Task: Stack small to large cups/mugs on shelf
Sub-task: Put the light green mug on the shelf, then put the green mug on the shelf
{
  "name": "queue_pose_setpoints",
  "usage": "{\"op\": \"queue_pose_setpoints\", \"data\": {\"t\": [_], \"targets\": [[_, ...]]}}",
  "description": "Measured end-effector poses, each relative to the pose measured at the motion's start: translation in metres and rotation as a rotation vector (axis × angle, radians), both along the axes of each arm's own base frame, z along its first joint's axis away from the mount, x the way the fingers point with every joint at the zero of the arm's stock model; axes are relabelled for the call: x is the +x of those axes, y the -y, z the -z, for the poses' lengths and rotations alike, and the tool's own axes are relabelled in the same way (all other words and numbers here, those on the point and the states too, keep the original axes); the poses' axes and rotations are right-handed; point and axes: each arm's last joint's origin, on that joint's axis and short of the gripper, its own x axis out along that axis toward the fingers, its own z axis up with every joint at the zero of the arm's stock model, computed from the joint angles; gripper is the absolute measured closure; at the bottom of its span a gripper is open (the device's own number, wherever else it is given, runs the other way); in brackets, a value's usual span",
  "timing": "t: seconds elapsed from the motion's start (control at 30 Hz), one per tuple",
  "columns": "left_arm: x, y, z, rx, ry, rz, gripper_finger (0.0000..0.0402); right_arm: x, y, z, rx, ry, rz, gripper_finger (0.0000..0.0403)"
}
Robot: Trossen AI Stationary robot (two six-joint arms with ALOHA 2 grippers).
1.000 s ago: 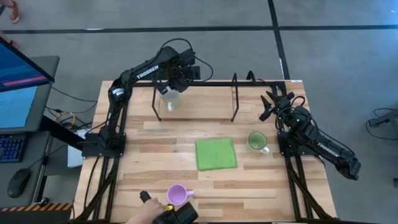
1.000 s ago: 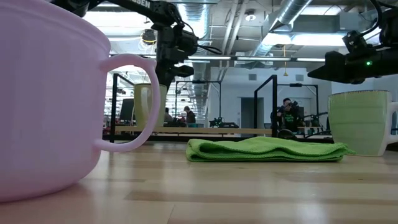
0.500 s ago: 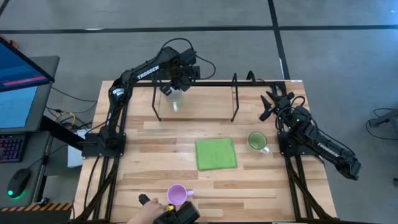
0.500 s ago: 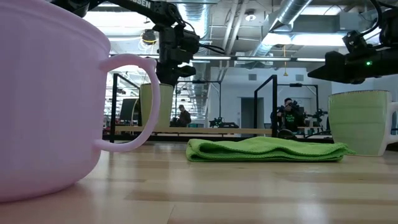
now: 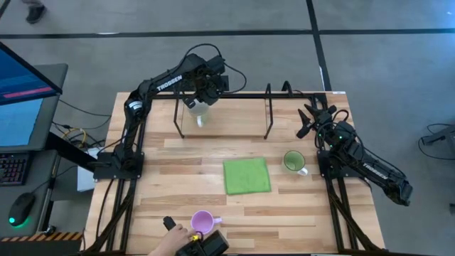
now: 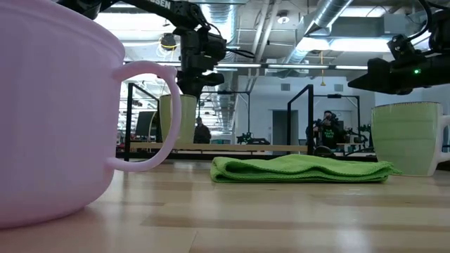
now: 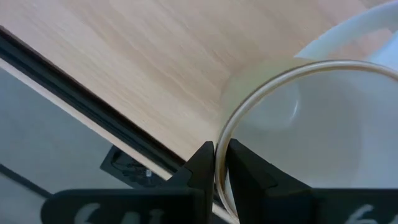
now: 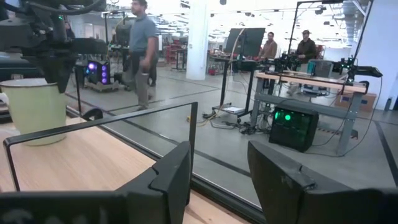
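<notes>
White mug: our left gripper pinches its rim, fingers closed, seating it on the shelf. Right gripper: fingers apart, empty, waiting beside the green mug.

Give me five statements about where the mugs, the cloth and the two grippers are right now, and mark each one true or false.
1. The left gripper is clamped on the rim of the white handled mug. True.
2. The green handled mug stands on the low light-wood shelf with black wire uprights. False: it stands on the slatted tabletop, on the right-arm side of the flat green square cloth.
3. The light purple handled mug sits at the near table edge, far from the shelf. True.
4. The right gripper holds the green mug. False: it is open and empty, beside the shelf's end.
5. The cloth covers the purple mug. False: it lies flat, apart from it.
</notes>
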Motion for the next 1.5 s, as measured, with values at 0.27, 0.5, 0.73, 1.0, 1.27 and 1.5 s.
{"op": "queue_pose_setpoints", "data": {"t": [0.27, 0.5, 0.73, 1.0, 1.27, 1.5], "targets": [[0.0029, -0.0032, -0.0006, 0.033, 0.031, -0.04, 0.0372, 0.0, 0.0, 0.0, 0.0, 0.0, 0.0, 0.0219], [0.006, -0.0028, -0.001, 0.04, 0.056, -0.104, 0.0372, 0.0, 0.0, 0.0001, 0.001, 0.0, 0.0, 0.0219], [0.0073, -0.0012, -0.0011, 0.036, 0.06, -0.102, 0.0368, 0.0, 0.0, 0.0, 0.0, 0.001, 0.0, 0.0219], [0.0078, -0.001, -0.0012, 0.018, 0.075, -0.174, 0.0345, 0.0, 0.0, 0.0, 0.0, 0.001, 0.0, 0.0219], [0.0089, 0.0003, -0.0012, -0.042, 0.112, -0.24, 0.0292, 0.0, 0.0, 0.0, 0.001, 0.001, 0.0, 0.0219], [0.0073, -0.0005, -0.001, -0.003, 0.081, -0.238, 0.0235, 0.0, 0.0, 0.0001, 0.006, 0.007, -0.001, 0.0219]]}}
